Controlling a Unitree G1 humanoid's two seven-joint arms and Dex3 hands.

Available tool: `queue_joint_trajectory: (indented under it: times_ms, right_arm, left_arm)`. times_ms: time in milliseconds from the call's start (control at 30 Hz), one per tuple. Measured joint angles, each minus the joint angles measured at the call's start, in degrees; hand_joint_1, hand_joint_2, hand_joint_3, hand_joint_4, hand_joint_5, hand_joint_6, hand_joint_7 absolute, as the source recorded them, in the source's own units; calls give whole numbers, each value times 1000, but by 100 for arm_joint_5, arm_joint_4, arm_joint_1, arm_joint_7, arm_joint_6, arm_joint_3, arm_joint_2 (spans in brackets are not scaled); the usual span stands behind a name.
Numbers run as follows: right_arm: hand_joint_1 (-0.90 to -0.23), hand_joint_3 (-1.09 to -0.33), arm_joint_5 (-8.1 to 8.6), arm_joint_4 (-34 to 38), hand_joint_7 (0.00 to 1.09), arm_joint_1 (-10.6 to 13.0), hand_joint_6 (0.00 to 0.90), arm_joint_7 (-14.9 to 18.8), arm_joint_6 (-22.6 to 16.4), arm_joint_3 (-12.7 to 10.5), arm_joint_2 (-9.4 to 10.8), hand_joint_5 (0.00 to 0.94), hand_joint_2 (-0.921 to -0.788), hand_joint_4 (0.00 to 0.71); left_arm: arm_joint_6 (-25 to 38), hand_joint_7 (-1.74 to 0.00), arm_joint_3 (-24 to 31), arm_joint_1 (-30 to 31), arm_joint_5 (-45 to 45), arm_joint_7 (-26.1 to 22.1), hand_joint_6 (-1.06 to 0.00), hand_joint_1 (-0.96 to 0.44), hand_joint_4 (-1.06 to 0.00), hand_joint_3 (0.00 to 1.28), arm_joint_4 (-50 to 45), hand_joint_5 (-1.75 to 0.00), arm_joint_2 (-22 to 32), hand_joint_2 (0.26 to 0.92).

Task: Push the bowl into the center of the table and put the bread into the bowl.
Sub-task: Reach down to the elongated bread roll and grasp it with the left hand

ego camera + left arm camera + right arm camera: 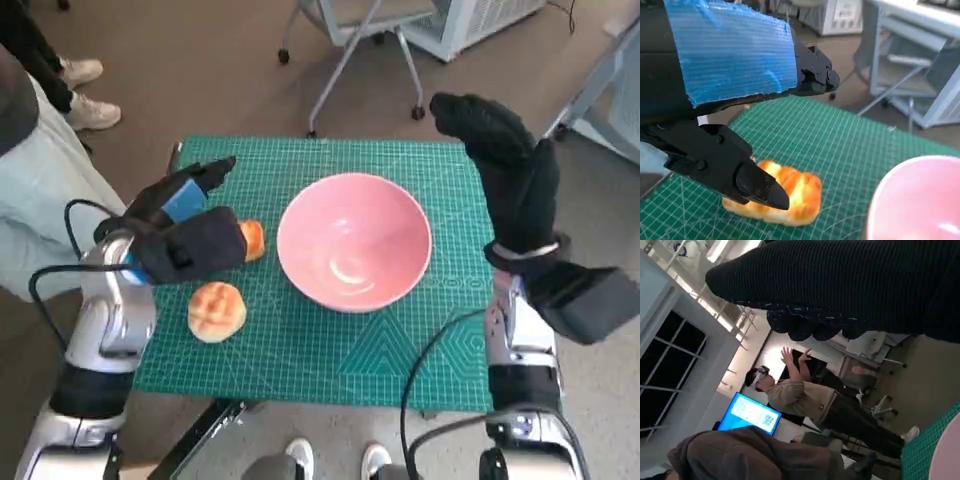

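Bowl: the pink bowl (354, 254) stands upright and empty on the green cutting mat (330, 345) that covers the table, near the middle and a little towards the robot's right; its rim also shows in the left wrist view (920, 200) and, at the edge, in the right wrist view (947, 455).
Bread: two pieces lie on the mat on the bowl's left. A round scored bun (217, 311) lies nearer the robot, apart from the bowl. A golden, toasted piece (252, 240) lies just beside the bowl's rim, partly hidden by the left arm in the head view; the left wrist view shows it flat on the mat (790, 192).
Left robot hand: the left robot hand (180, 200), with blue tape on its back, hovers above the mat over the toasted piece; its black fingers (815, 72) are spread apart and hold nothing, one fingertip low and close over the bread.
Right robot hand: the right robot hand (500, 150) in the black knitted glove is raised at the table's right far corner, fingers extended and empty, clear of the bowl.
Surroundings: a wheeled chair base (350, 60) stands on the floor beyond the table; a person's legs and pale shoes (85, 95) show at the left; the right wrist view shows a person with raised hands (805, 400) beside a lit blue screen (750, 415).
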Motion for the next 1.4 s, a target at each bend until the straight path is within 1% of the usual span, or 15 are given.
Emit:
queue_joint_trajectory:
  times_ms: [167, 300, 467, 600, 800, 1000, 1033, 1067, 1167, 1200, 1233, 1267, 1300, 1333, 1400]
  right_arm:
    - [-685, -783, 0, 4, 595, 3, -1, 0, -1, -3, -3, 3, -921, 180]
    - [-678, -782, -13, 7, 594, 6, -1, 0, -6, 11, 1, 2, -921, 180]
    - [-675, -782, -21, 11, 589, 13, -1, 0, -22, 11, -5, 3, -921, 181]
    - [-671, -785, -31, 13, 582, 30, -1, -1, -48, 11, -11, 2, -921, 179]
    - [-668, -789, -39, 35, 577, 32, -1, -3, -81, 25, -9, 0, -921, 176]
    - [-668, -789, -39, 55, 577, 34, -1, -4, -92, 33, -9, 0, -921, 172]
    - [-668, -789, -39, 57, 577, 34, -1, -4, -94, 34, -9, 0, -921, 171]
    - [-668, -789, -39, 58, 577, 34, -1, -5, -95, 34, -9, 0, -921, 171]
    - [-668, -789, -40, 60, 577, 34, -1, -7, -113, 35, -9, 0, -921, 170]
    - [-668, -789, -42, 60, 577, 35, -1, -7, -119, 35, -9, 0, -921, 170]
    - [-668, -789, -43, 60, 577, 36, -1, -9, -125, 35, -10, 0, -921, 170]
    - [-668, -788, -45, 60, 577, 39, -1, -11, -128, 35, -10, 0, -921, 170]
    - [-668, -788, -50, 60, 578, 42, -1, -13, -129, 35, -10, 0, -921, 170]
    - [-668, -788, -57, 60, 578, 45, -1, -16, -131, 35, -10, 0, -921, 170]
    - [-668, -788, -81, 60, 578, 55, -1, -21, -138, 37, -10, 0, -921, 170]
  left_arm:
    - [-42, -1, -73, -40, -13, 23, -283, -114, -130, 4, 139, 0, 0, 763]
    - [-175, 0, -275, -307, -9, 89, -279, -122, -127, 5, 783, 0, -6, 766]
    - [-205, 0, -463, -436, -8, 139, -276, -132, -132, 5, 1402, -3, -13, 769]
    - [-208, 0, -656, -541, 1, 146, -275, -144, -146, 5, 1820, -8, -54, 773]
    - [-211, -5, -875, -741, 2, 146, -286, -164, -204, 6, 2286, -24, -125, 778]
    - [-212, -23, -1075, -1033, 12, 168, -377, -143, -312, 5, 2867, -33, -229, 784]
    - [-214, -33, -1100, -1065, 12, 177, -413, -127, -364, 5, 2944, -49, -246, 786]
    - [-217, -56, -1121, -1094, 12, 184, -472, -100, -450, 6, 3010, -84, -262, 792]
    - [-238, -73, -1198, -1165, 13, 233, -567, -64, -575, 7, 3201, -119, -293, 800]
    - [-247, -148, -1224, -1180, 15, 257, -642, -32, -621, 7, 3237, -311, -294, 809]
    - [-275, -247, -1244, -1191, 16, 301, -665, -11, -615, 6, 3265, -499, -293, 817]
    - [-306, -402, -1256, -1197, 17, 342, -661, -8, -639, 14, 3282, -644, -291, 837]
    - [-355, -639, -1268, -1200, 19, 403, -645, -5, -663, 34, 3296, -865, -287, 867]
    - [-414, -754, -1276, -1202, 19, 459, -666, -3, -678, 54, 3310, -1014, -284, 876]
    - [-564, -848, -1297, -1201, 19, 604, -693, -1, -684, 72, 3342, -1151, -269, 882]
